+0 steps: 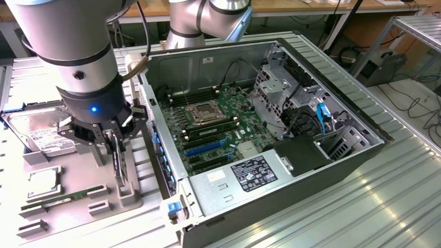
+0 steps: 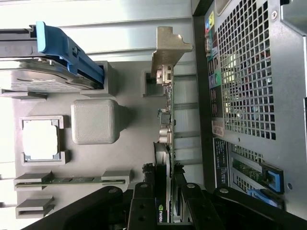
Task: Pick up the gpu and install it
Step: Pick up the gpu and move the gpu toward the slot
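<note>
Bright light; glare, perhaps overexposed.

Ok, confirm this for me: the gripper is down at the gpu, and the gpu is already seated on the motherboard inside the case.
Not right. The gripper is down at the gpu, but the gpu stands on edge in its slot on the gray tray beside the computer case, not on the motherboard. The exterior view shows this.
</note>
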Available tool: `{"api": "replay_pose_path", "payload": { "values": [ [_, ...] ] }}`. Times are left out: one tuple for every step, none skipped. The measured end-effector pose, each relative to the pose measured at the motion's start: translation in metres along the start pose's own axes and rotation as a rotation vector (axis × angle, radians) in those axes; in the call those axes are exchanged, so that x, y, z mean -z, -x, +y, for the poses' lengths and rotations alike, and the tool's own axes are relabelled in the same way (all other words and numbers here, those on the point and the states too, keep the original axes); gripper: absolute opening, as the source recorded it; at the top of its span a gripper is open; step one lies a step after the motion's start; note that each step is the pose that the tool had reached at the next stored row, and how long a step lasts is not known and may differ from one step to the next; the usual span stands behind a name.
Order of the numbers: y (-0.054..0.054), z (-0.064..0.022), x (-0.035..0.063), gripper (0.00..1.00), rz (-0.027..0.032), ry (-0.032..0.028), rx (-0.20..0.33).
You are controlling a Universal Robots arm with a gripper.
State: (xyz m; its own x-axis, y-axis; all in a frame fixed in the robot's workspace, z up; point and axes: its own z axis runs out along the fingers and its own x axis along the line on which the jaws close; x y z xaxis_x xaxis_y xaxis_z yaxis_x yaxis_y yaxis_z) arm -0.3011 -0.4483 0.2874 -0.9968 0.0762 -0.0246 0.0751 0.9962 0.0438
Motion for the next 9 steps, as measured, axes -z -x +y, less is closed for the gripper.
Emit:
{"api": "replay_pose_path", "payload": {
  "values": [
    [0.0000, 0.0000, 0.0002, 0.26, 0.0000, 0.0001, 0.000],
    [0.0000, 0.0000, 0.0008, 0.26, 0.0000, 0.0000, 0.000],
    [0.0000, 0.0000, 0.0010, 0.26, -0.0001, 0.0001, 0.000],
    [0.0000, 0.0001, 0.0012, 0.26, 0.0000, 0.0001, 0.000],
    [0.0000, 0.0001, 0.0015, 0.26, -0.0001, 0.0001, 0.000],
    [0.0000, 0.0001, 0.0017, 0.26, 0.0000, 0.0000, 0.000],
    [0.0000, 0.0001, 0.0019, 0.26, 0.0000, 0.0000, 0.000],
    [0.0000, 0.0001, 0.0022, 0.26, 0.0000, 0.0000, 0.000],
    [0.0001, 0.0001, 0.0025, 0.26, 0.0000, 0.0000, 0.000]
  ]
}}
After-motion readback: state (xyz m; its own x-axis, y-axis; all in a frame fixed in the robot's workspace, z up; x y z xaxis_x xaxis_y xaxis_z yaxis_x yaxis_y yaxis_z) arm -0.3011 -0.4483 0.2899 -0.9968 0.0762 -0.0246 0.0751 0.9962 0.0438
